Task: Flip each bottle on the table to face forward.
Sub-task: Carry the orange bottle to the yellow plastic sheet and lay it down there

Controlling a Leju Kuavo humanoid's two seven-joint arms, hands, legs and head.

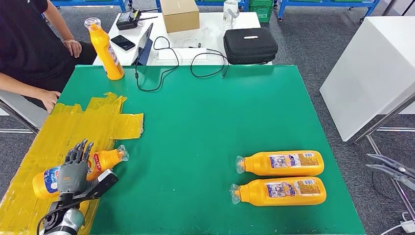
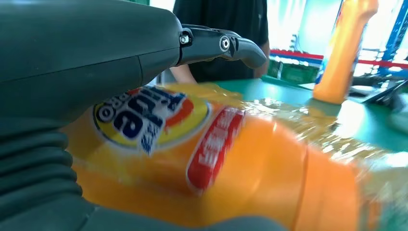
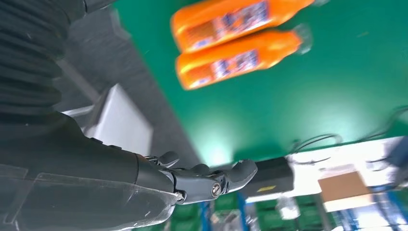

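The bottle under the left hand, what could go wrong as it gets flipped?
The left hand lies over the bottle on the yellow tape, which rests on wrinkled yellow tape; the round body could roll or snag there. A person's hand rests on the table edge nearby, within the arm's working area. The two bottles lying at right sit close together, so turning one may nudge the other.

Bright, even overhead light leaves only soft shadows on the green table (image 1: 205,127). The left wrist view is overexposed behind, with glare on the yellow tape (image 2: 308,115); the right wrist view is motion-blurred.
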